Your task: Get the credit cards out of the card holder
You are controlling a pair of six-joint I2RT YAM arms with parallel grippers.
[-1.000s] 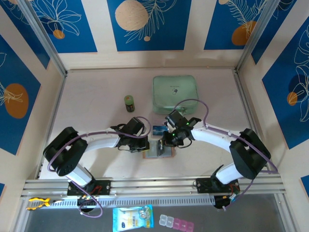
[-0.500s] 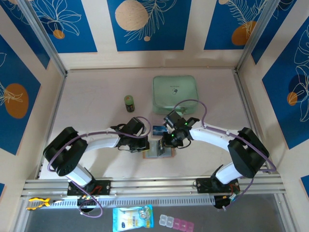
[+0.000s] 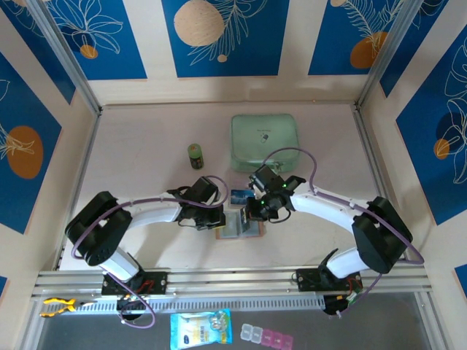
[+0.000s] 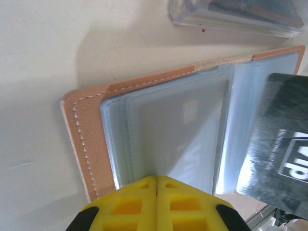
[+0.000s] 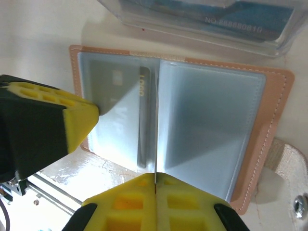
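1. Pale surface point(image 3: 146, 160) boxed in by walls with blue leafy panels point(image 3: 219, 36). The card holder point(image 3: 237, 230) lay open flat toward 6 o'clock on it, between the two arms, with a mint-green case point(image 3: 264, 142) further off at 12 o'clock.
2. Progress, as I read it: roughly midway. The right gripper point(image 5: 155, 185) had its fingers pinched together on a dark card point(image 4: 281, 144) that looked lifted clear of the pockets, so that one counts as out but not set down.
3. What's left: no card that I could see inside the left-hand pocket. Whether the other pockets held more, I couldn't tell.
4. The left gripper point(image 4: 156, 185) was closed with nothing between its fingers, tips pressed on the holder's left page, probably pinning it.
5. View differences: the left wrist camera showed the dark card's shiny face with white print at 3 o'clock. The right wrist camera got that same card edge-on, just a thin line.
6. The right wrist view also caught a clear plastic packet point(image 5: 202, 24) with something blue and numbered inside, just past the holder at 12 o'clock.
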